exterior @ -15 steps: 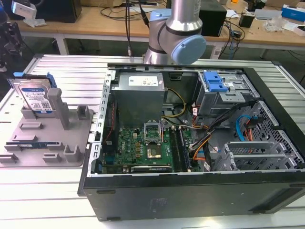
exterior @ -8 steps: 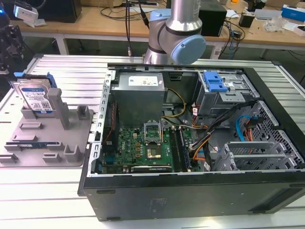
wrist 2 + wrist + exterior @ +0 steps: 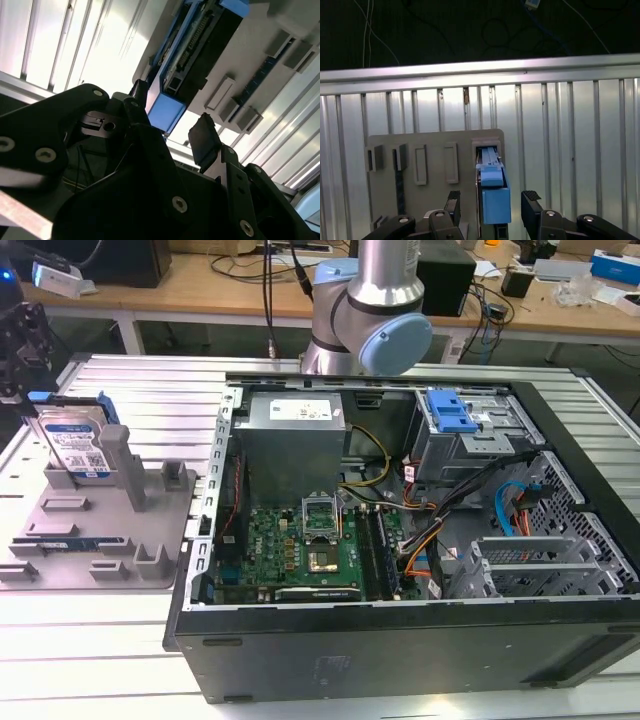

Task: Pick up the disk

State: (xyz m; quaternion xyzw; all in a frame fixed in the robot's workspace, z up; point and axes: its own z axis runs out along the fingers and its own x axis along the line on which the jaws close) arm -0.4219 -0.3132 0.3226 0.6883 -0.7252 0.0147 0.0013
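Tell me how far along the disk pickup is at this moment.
Done: the gripper is lined up at the disk, one finger on each side of its blue rail. In hand: nothing; the fingers are open. Left: disk not yet gripped or lifted, upright in the grey holder.

Your exterior view is evenly lit; glare whitens the counter (second wrist view) and the claw sits dark.

gripper astride disk in holder
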